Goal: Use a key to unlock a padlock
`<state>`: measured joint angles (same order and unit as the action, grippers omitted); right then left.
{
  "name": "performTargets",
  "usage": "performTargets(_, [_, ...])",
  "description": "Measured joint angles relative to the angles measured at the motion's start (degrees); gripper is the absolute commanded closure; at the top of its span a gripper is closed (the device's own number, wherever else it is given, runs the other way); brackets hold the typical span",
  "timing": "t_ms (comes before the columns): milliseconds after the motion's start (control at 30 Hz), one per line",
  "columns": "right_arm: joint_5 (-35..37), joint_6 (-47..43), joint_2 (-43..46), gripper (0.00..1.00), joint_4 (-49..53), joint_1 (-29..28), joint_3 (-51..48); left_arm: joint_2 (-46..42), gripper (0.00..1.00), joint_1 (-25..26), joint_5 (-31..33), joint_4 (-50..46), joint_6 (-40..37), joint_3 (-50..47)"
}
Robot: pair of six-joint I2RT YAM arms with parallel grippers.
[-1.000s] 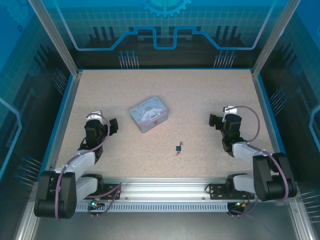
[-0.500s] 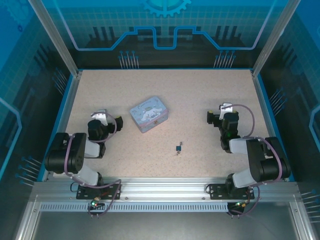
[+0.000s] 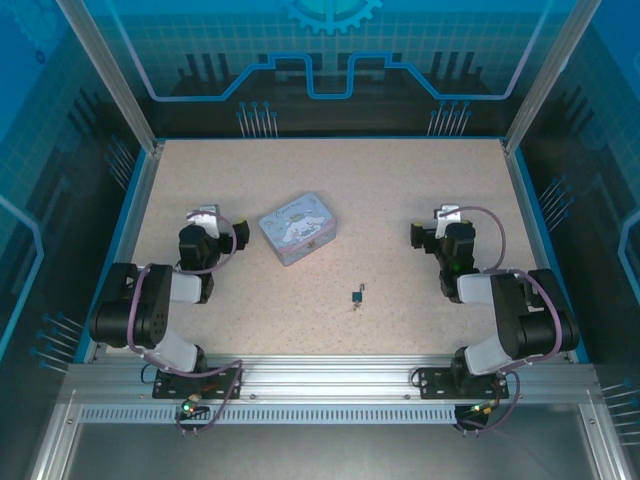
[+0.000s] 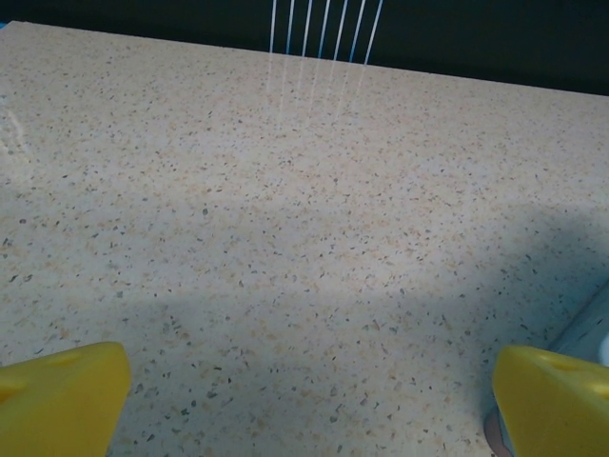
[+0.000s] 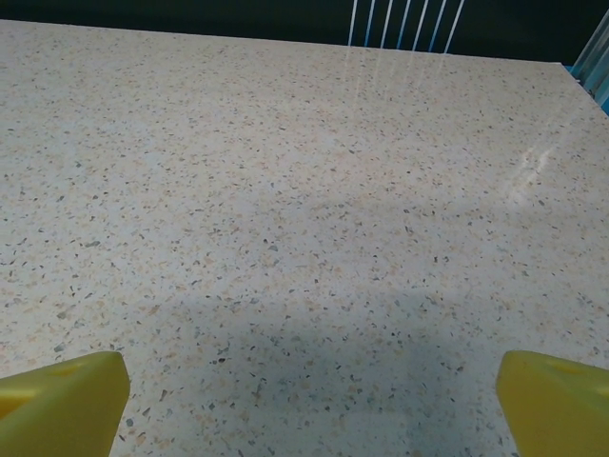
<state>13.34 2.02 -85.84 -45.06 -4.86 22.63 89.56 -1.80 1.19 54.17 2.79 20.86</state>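
Note:
The tiny dark teal padlock (image 3: pixel 357 296) lies on the speckled table, front of centre, between the two arms. A small pale bit at its near end may be the key, but it is too small to tell apart. My left gripper (image 3: pixel 210 234) hovers to the left of the tin, far from the padlock. In the left wrist view it (image 4: pixel 309 419) is open, its yellow fingertips (image 4: pixel 62 400) wide apart over bare table. My right gripper (image 3: pixel 432 234) is off to the padlock's right and further back. Its wrist view shows it (image 5: pixel 309 419) open too, nothing between the fingertips (image 5: pixel 557 405).
A pale lilac-blue tin (image 3: pixel 298 228) with a cartoon picture lies behind and left of the padlock; its corner (image 4: pixel 595 328) shows at the right edge of the left wrist view. Blue walls and aluminium posts ring the table (image 3: pixel 400 180).
Both arms have refolded, and their grippers have crept slightly toward the far side. The padlock and the tin have stayed put. Both grippers stay open.

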Motion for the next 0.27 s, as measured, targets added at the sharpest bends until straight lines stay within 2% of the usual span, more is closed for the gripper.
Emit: performTargets(267, [-3.7,-0.8,0.0,0.00,1.0,0.0,0.7,0.0,0.01,0.0,0.1,-0.2,-0.1,0.0])
